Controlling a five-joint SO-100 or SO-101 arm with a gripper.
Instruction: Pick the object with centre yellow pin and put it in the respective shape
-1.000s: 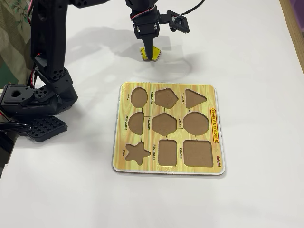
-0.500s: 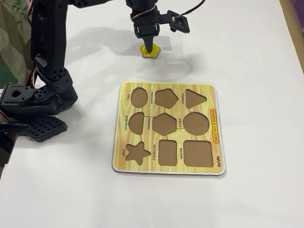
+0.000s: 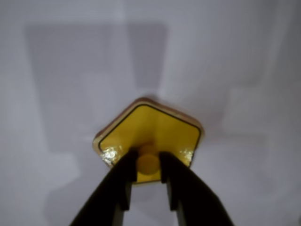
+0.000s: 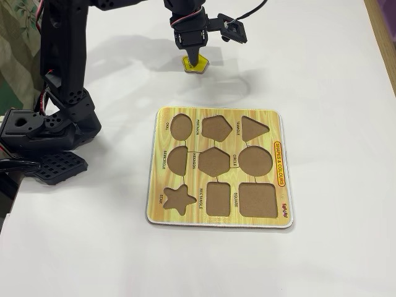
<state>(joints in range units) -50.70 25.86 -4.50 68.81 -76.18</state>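
Observation:
The object with centre yellow pin [image 3: 150, 127] is a flat yellow pentagon with a dark edge. In the wrist view my gripper [image 3: 148, 162] is shut on its short centre peg, one black finger on each side. A soft shadow lies on the white table around the piece. In the fixed view the gripper [image 4: 195, 63] holds the piece [image 4: 203, 64] beyond the far edge of the yellow shape board [image 4: 260, 116]. The respective shape, the brown pentagon cut-out [image 4: 216, 128], lies in the board's far row between the oval and the triangle, and it is empty.
The board's other recesses, among them the hexagon [image 4: 214, 161] and triangle [image 4: 253, 127], are all empty. The arm's black base [image 4: 43, 130] stands at the left of the table. A wooden edge [image 4: 387, 49] runs along the right side.
The gripper has closed on the peg and drawn back, and the pentagon has shifted a little up the fixed view, away from the board.

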